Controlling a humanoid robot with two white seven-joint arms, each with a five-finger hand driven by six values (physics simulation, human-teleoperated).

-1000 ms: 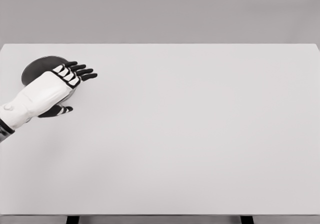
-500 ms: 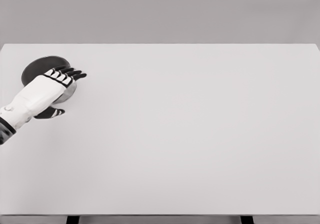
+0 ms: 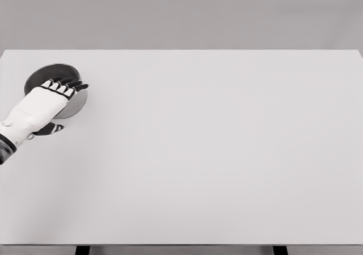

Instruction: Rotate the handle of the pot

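Grey pot (image 3: 45, 73) lies at ten o'clock on the bench (image 3: 215, 153), under the left hand (image 3: 39, 104), fingers (image 3: 71, 86) loosely curled, handle hidden.

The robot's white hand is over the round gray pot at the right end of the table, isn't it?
Not quite. The pot is at the left end of the table, not the right. The head view shows it near the far left corner, with the left robot hand over it, just as you said.
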